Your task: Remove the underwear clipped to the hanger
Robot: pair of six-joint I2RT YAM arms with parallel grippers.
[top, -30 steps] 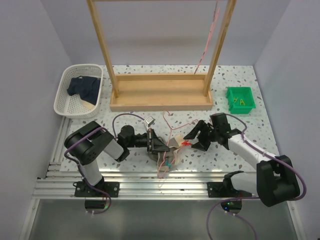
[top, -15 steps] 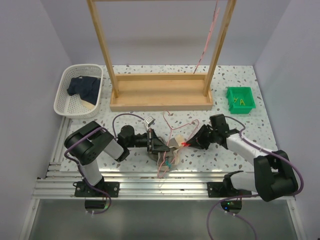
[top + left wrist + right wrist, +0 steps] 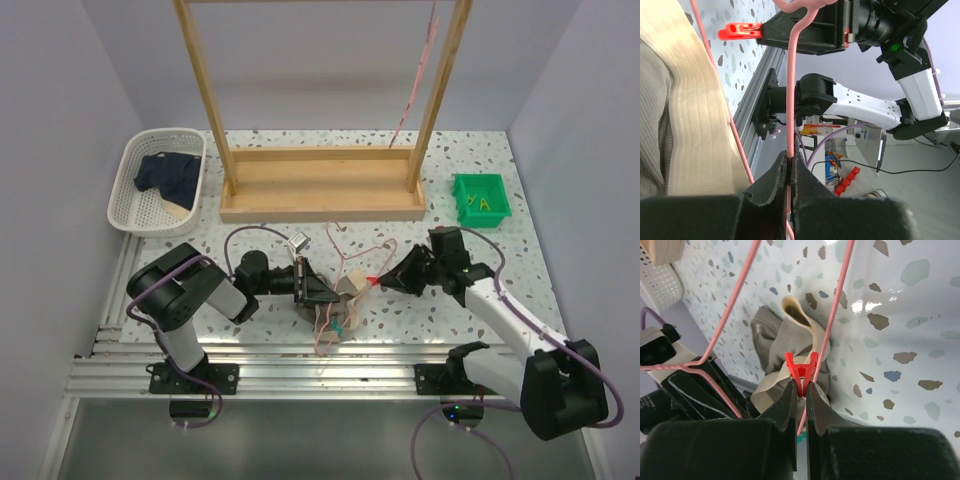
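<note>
Squeezing the red clip (image 3: 801,369), the right hand (image 3: 800,386) should free grey underwear (image 3: 772,337) beyond it (left hand (image 3: 790,162) clamps hanger (image 3: 792,75) steady).

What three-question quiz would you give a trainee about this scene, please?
1. True or false: the right gripper is shut on the red clip.
2. What is the left gripper pinching? A. the pink hanger B. a towel C. a cup
3. Fill in: the navy underwear lies in the white ____.
Key: 1 true; 2 A; 3 basket.
</note>
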